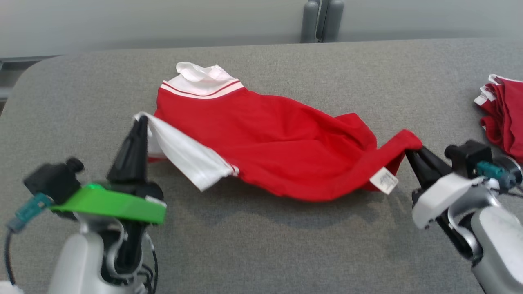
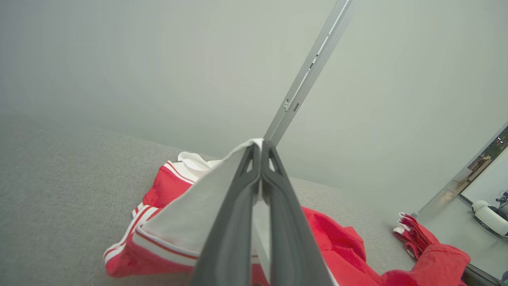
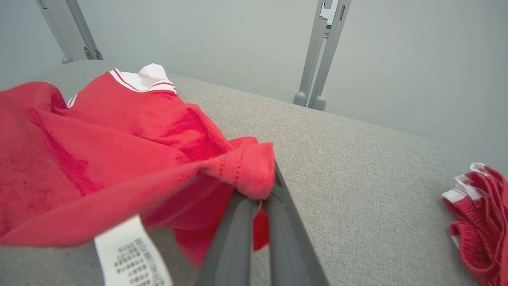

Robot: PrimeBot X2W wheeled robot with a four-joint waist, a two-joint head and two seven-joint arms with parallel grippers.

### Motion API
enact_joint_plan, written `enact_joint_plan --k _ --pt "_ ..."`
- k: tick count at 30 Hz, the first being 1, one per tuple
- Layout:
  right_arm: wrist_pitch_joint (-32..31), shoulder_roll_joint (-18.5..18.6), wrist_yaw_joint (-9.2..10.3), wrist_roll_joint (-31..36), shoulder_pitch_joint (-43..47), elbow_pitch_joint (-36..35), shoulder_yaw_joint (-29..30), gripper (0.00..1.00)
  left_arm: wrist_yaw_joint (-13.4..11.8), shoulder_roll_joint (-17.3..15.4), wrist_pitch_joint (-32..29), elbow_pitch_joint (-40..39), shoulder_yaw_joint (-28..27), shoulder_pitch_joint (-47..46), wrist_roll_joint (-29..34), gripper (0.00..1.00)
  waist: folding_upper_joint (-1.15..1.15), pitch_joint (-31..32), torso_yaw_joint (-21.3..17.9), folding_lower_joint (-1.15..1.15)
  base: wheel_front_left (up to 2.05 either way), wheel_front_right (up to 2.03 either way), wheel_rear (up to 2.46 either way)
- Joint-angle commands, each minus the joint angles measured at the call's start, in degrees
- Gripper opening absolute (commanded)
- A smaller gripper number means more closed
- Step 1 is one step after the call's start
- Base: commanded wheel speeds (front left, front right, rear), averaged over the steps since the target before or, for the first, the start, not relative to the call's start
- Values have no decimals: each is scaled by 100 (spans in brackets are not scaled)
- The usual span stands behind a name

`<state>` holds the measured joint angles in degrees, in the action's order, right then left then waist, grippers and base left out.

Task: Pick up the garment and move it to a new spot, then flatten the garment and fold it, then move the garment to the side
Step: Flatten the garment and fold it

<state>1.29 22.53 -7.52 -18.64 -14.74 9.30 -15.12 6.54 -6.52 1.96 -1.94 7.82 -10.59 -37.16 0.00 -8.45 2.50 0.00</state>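
Left gripper (image 1: 141, 120) and right gripper (image 1: 410, 154), fingers angled inward, each clamp the garment (image 1: 278, 139).

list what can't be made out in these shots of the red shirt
- Care label print: blurred in the right wrist view, cut off by the bottom edge.
- Second red garment: cut off by the head view's right edge.
- White sleeve inside the left gripper: covered by that gripper's fingers, left wrist view.

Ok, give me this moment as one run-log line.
left gripper: shut on white sleeve of garment | right gripper: shut on red hem corner | garment: stretched between both over table | red pile: table's right edge
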Motion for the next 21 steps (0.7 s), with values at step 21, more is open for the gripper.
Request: enact_joint_plan --k 21 --pt "-1528 -265 5 -1770 -5199 862 -215 0 -158 -952 -924 1263 -712 -6306 -369 0 0 -3053 -409 0 0 0 0"
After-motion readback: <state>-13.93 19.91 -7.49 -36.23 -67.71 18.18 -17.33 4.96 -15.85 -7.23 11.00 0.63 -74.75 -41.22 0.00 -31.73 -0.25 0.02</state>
